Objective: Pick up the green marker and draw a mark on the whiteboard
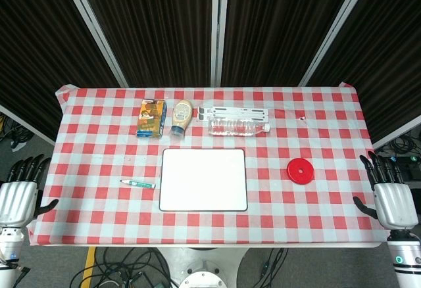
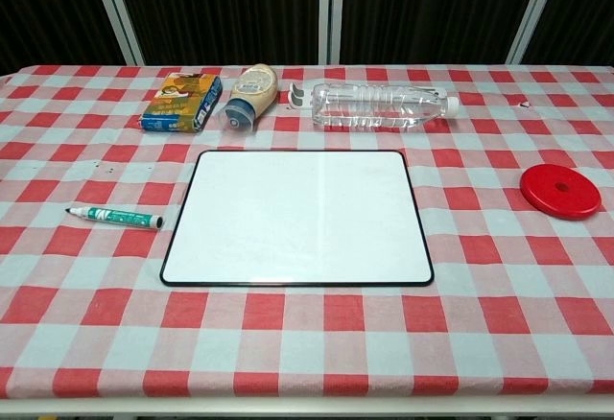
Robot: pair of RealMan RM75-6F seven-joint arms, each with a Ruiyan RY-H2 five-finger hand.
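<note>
While both hands sit off the table edges, the green marker (image 1: pixel 138 184) lies untouched on the checkered tablecloth (image 1: pixel 329 143).

Left hand (image 1: pixel 18 196): fingers apart and extended, holding nothing, just outside the near left corner of the table. Right hand (image 1: pixel 389 194): same posture, fingers spread, empty, beyond the near right edge. Neither hand shows in the chest view. Marker lies flat just left of the whiteboard (image 1: pixel 203 179), apart from it, uncapped. Whiteboard centred, surface blank. Red disc (image 1: pixel 300 171) to the right of the board, well apart. Along the far side: small snack box (image 1: pixel 150 118), squeeze bottle (image 1: pixel 181 117) lying down, clear plastic water bottle (image 1: pixel 238 127) on its side.
</note>
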